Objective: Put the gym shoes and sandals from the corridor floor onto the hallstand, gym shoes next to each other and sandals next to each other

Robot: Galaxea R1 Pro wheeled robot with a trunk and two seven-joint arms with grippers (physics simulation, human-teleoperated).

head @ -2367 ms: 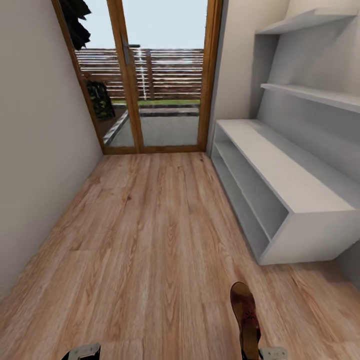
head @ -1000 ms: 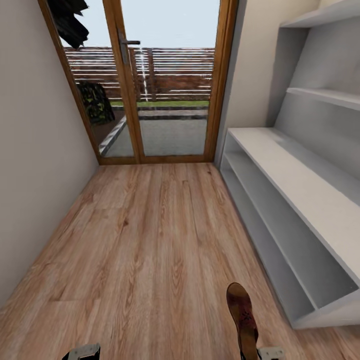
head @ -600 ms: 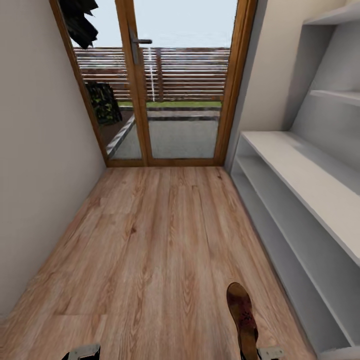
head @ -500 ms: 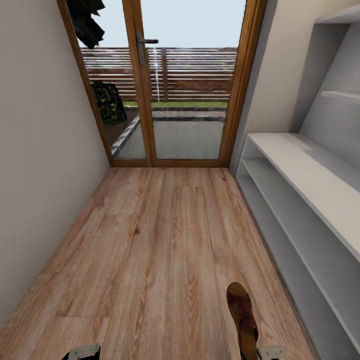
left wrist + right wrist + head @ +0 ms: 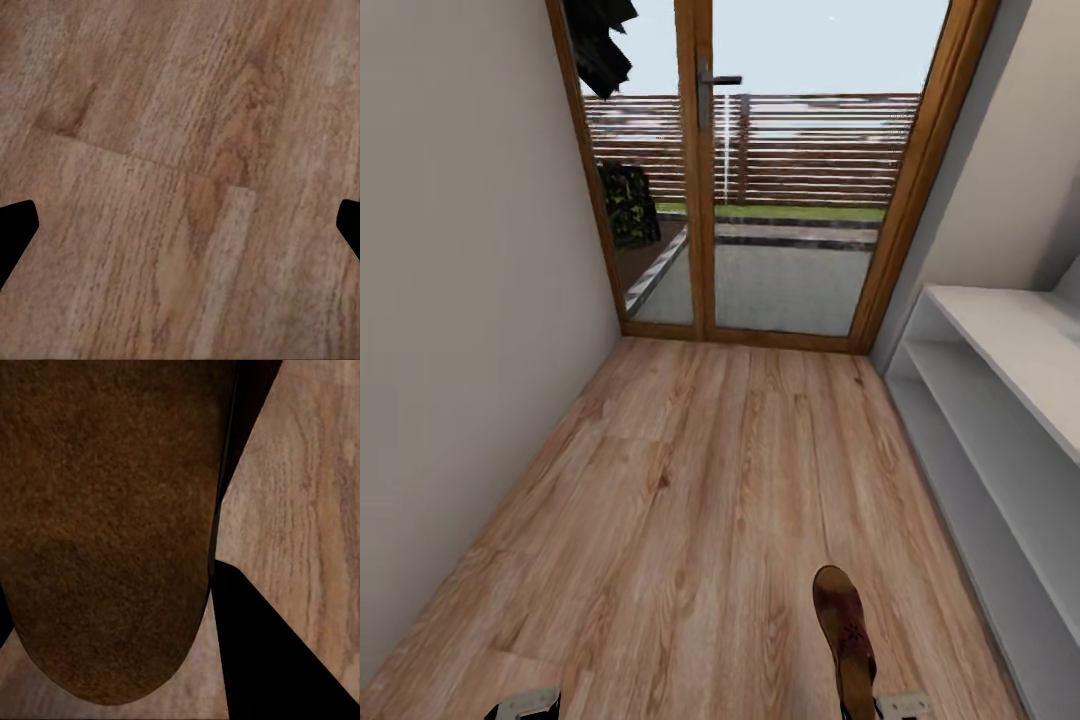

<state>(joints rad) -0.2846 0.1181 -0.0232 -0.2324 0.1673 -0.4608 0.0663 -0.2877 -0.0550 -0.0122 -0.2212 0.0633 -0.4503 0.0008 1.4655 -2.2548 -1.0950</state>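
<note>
Corridor floor (image 5: 690, 500) had swung past as the robot turned from the hallstand (image 5: 1000, 400); right gripper (image 5: 217, 607) still held one sandal (image 5: 845, 630), left gripper (image 5: 180, 225) wide, empty.

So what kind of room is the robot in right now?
Most likely a narrow home entry corridor: a wood-framed glass door stands at the far end and looks onto a slatted fence, light brown wood-plank flooring runs its length, and a pale grey open-shelved shoe rack lines the right wall.

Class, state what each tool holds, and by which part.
The right tool holds a sandal by its rear end; the grip itself is out of frame. The left tool holds nothing.
</note>
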